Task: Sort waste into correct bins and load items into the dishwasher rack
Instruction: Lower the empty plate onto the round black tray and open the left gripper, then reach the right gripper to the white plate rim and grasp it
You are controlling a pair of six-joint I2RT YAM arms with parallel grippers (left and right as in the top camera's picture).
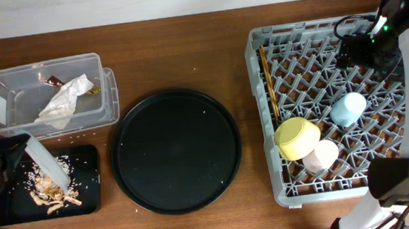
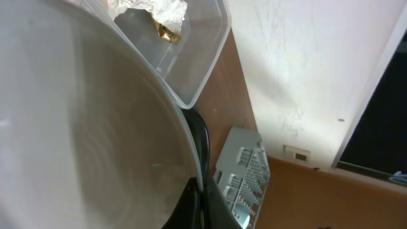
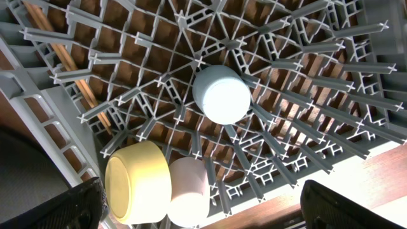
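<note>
currently: plate held at lower left, rack at far right

left gripper [image 2: 200, 203] is clamped on the rim of the grey-blue plate [image 1: 45, 164], which hangs tilted over the shallow black tray [image 1: 82, 158] at the lower left of the overhead frame; the plate's edge runs from upper left to lower right; food scraps [image 1: 51, 191] lie in that tray beneath it.

the dishwasher rack [image 1: 265, 124] lies across the frame to the right, so the likely transfer runs left to right; the large round black tray [image 1: 176, 150] sits between, low and flat, and can probably be passed over.

the clear tub [image 1: 9, 83], just above the shallow tray, holds the napkin [image 1: 66, 100] and foil wrapper [image 2: 165, 32].

right gripper [image 3: 201, 198] is spread wide with nothing between its fingers, hovering over the rack and nearer to it than the left arm; chopsticks [image 1: 268, 79] lie along the rack's left wall; yellow bowl [image 1: 297, 137], pink cup [image 1: 321, 156] and light-blue cup [image 1: 349, 108] crowd its lower middle; judged placement: pegs apart from these.
</note>
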